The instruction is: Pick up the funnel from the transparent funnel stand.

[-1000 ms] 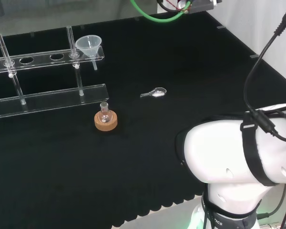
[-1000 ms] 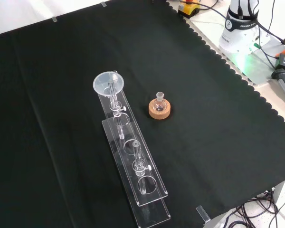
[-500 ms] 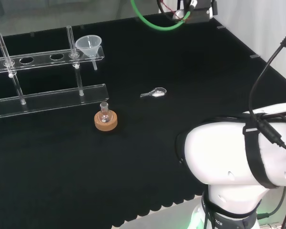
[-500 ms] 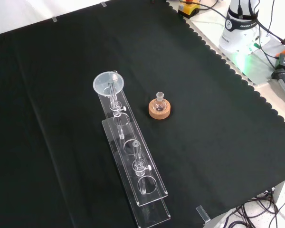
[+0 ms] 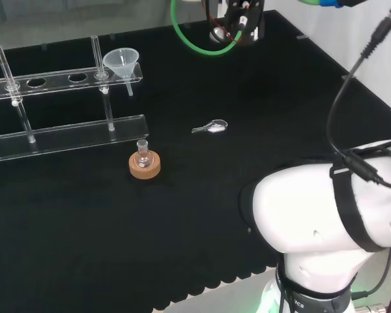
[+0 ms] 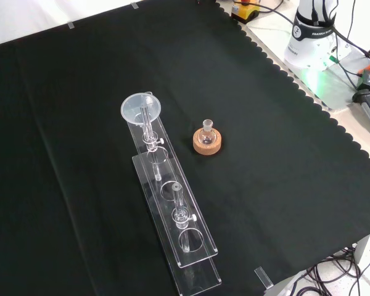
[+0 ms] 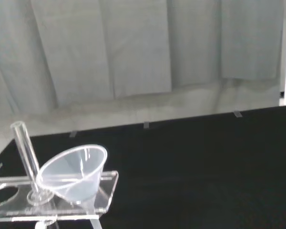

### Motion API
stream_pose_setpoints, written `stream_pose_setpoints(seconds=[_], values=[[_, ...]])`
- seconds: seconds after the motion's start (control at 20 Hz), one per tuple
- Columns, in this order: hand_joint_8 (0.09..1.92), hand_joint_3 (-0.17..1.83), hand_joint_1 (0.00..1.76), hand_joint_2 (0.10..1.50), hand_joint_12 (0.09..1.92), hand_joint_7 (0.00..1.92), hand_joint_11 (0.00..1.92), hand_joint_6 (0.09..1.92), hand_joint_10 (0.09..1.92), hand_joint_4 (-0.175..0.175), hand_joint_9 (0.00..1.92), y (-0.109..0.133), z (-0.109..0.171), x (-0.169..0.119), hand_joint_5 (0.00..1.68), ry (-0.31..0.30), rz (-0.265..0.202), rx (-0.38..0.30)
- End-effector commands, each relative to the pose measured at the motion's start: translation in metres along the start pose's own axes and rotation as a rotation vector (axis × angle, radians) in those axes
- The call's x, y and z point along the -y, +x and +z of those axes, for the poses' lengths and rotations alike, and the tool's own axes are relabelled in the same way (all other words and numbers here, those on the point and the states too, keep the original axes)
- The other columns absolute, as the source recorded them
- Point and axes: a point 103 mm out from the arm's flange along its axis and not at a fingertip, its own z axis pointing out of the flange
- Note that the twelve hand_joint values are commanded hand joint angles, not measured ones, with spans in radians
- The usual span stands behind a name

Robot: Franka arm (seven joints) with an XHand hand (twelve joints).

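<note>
A clear funnel (image 5: 122, 60) sits in the end hole of the transparent funnel stand (image 5: 52, 79), with its stem hanging below the upper shelf. The front view has the funnel (image 6: 141, 108) at the far end of the stand (image 6: 184, 245). Seen from the wrist, the funnel (image 7: 74, 172) leans in the stand's shelf (image 7: 107, 193) beside an upright clear post. A dark part of the arm's wrist end with a green cable (image 5: 236, 23) hangs at the top of the head view, well right of the funnel and above the cloth.
A small flask on a cork ring (image 5: 144, 164) stands in front of the stand's base plate, right of the stand in the front view (image 6: 207, 142). A small clear spoon (image 5: 210, 127) lies mid-cloth. The arm's white link (image 5: 326, 208) bulks at the lower right.
In the head view the dark wrist end with the green cable has come down and to the left, nearer the funnel's end of the stand. The ware has not moved.
</note>
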Motion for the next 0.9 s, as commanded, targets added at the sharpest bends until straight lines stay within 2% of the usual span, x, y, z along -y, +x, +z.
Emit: stream_pose_setpoints(seconds=[0.05,0.6,0.9], values=[[0.47,0.34,0.11,0.89,1.49,0.0,0.0,0.09,0.95,-0.044,0.01,0.004,0.07,-0.026,0.19,0.059,-0.003,-0.078],[0.48,0.35,0.12,0.89,1.49,0.0,0.0,0.09,0.95,-0.045,0.01,0.021,0.121,-0.062,0.19,0.134,-0.047,-0.096],[0.49,0.35,0.13,0.89,1.5,0.0,0.0,0.09,0.95,-0.046,0.01,0.041,0.147,-0.073,0.2,0.169,-0.065,-0.098]])
